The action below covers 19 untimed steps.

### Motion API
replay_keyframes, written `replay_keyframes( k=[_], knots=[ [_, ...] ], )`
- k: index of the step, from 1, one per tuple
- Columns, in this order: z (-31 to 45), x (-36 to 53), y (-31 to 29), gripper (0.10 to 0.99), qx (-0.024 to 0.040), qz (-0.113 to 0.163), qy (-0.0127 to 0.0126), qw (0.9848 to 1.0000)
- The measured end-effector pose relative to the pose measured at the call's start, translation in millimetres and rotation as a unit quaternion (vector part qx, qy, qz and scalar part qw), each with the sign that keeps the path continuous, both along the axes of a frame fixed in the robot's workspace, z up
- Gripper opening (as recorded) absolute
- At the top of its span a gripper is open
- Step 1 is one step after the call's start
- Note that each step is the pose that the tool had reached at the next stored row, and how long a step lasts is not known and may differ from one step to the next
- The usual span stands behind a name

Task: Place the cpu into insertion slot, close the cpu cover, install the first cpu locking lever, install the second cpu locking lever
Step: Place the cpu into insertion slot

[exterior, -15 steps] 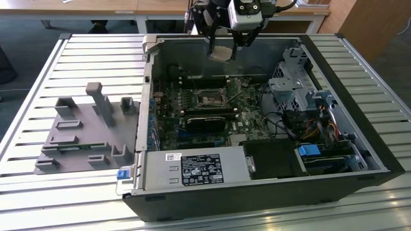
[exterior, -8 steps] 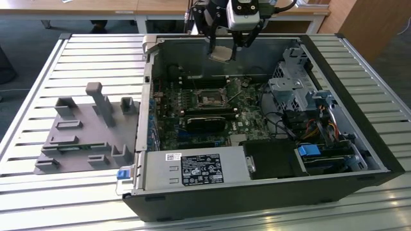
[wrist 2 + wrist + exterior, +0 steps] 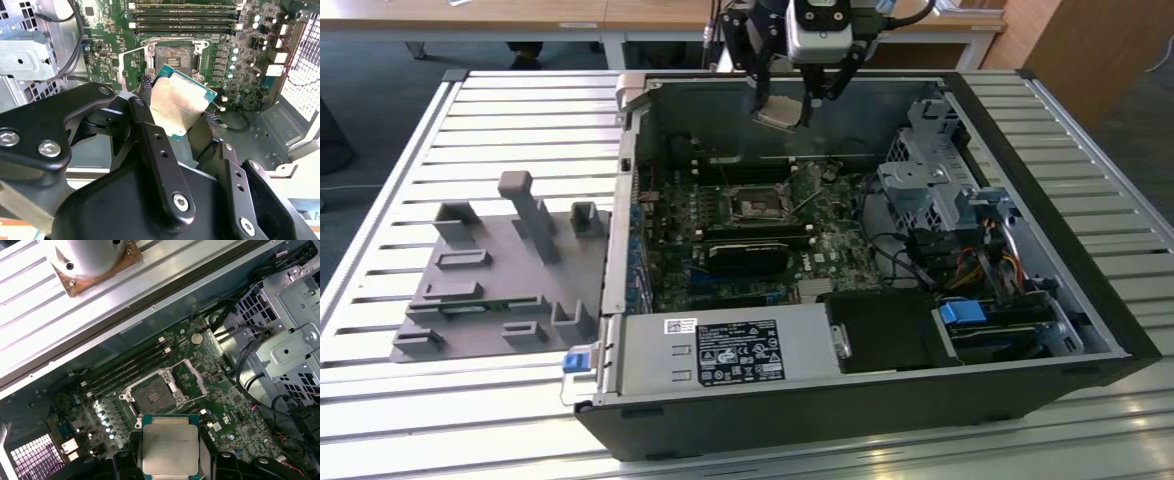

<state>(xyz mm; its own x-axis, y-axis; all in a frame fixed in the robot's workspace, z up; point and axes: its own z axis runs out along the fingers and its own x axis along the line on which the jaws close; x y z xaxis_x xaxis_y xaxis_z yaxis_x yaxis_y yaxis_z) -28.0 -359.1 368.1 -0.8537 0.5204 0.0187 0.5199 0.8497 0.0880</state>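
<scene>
My gripper (image 3: 787, 108) hangs over the far wall of the open computer case (image 3: 854, 400), shut on the cpu (image 3: 778, 111). The cpu (image 3: 179, 102) is a flat square chip with a pale metal top and green edge, held tilted between the two black fingers (image 3: 150, 135). In the first wrist view the cpu (image 3: 170, 450) lies short of the insertion slot (image 3: 150, 396), well above the board. The insertion slot (image 3: 175, 56) is a dark square socket with a silvery rim (image 3: 758, 205) and nothing in it. The cpu cover (image 3: 199, 375) stands swung open beside the socket.
A grey fixture (image 3: 494, 270) with upright holders sits on the slatted table at the exterior view's left. Inside the case are a power supply box (image 3: 727, 350), a black module (image 3: 747, 257), a metal drive cage (image 3: 934, 185) with cables, and memory slots (image 3: 130, 371) beside the socket.
</scene>
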Motion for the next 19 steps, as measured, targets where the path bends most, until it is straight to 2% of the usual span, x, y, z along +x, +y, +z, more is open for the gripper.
replay_keyframes(
  k=[9, 19],
  knots=[
    [-0.4, -0.2, 0.2, 0.537, -0.0005, -0.036, 0.0000, 0.9993],
    [-0.9, -0.3, 0.7, 0.537, -0.0010, -0.078, 0.0000, 0.9970]
  ],
)
